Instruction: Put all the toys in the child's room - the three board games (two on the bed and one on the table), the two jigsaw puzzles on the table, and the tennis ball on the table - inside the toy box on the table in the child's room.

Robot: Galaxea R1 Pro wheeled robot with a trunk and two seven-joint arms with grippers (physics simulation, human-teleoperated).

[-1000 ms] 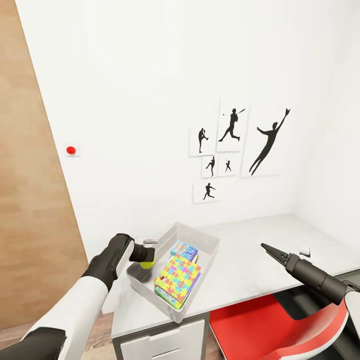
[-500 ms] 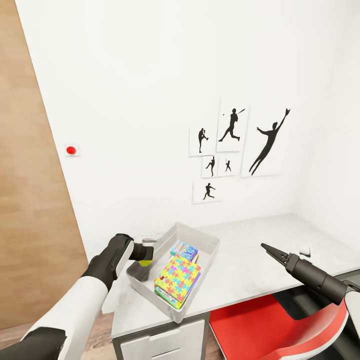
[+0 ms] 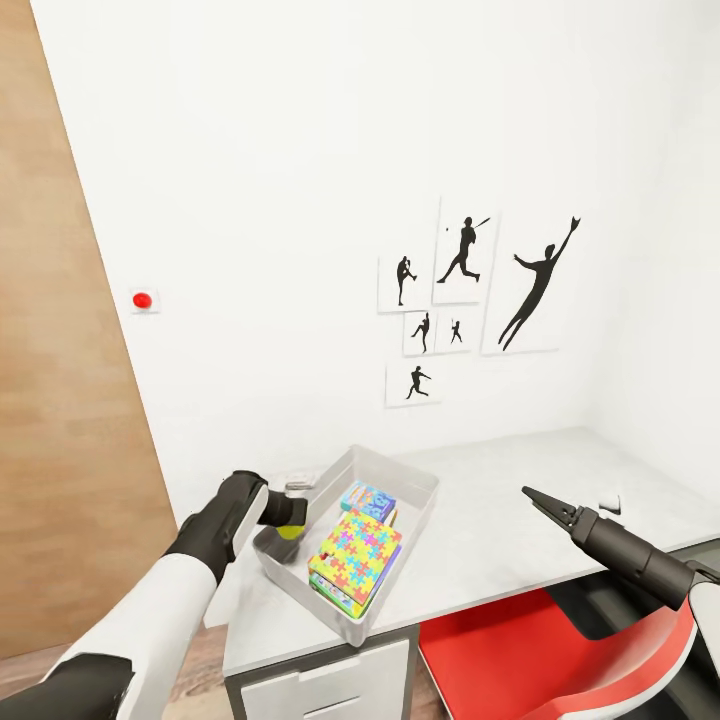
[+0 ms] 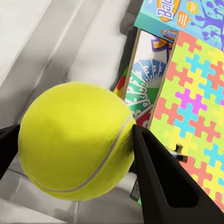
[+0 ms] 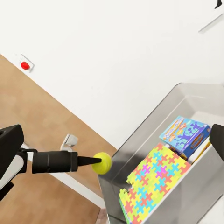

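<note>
Since a second earlier the left gripper (image 3: 296, 513) had lowered slightly, carrying the tennis ball (image 3: 291, 525) above the toy box (image 3: 400, 475) at its left wall. Its fingers (image 4: 158, 179) pinched the ball on both sides, while the right gripper (image 3: 532, 495) hung over the table (image 3: 510, 540), its fingers open. In the box a jigsaw puzzle (image 3: 356, 548) lay on top of the board games (image 3: 367, 498).

Both arms wear smooth white shells on the near segments, giving way to matte black toward the wrists. The left forearm is a rounded black sleeve ending in a short dark cylinder before the left claw (image 3: 291, 519). The right claw (image 3: 527, 492) tapers from a dark grey cylinder into slim, pointed black fingers (image 4: 158, 177), wedge-shaped up close.
</note>
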